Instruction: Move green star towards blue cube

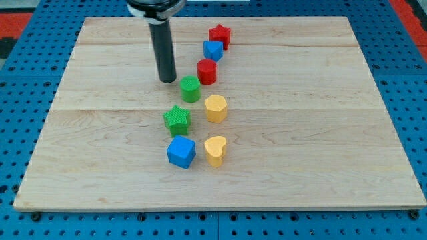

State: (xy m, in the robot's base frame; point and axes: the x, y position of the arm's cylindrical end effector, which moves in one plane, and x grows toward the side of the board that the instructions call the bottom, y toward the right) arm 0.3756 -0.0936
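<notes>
The green star (177, 119) lies near the middle of the wooden board (320, 133). The blue cube (181, 152) sits just below it, almost touching. My tip (167, 80) rests on the board above the star, a short gap away, and just left of a green cylinder (190, 89). The dark rod rises from the tip to the view's top edge.
A red cylinder (207, 71), a second small blue block (213, 50) and a red star (219, 35) run up to the right of the rod. A yellow block (215, 108) and a yellow heart (215, 150) lie right of the star and cube.
</notes>
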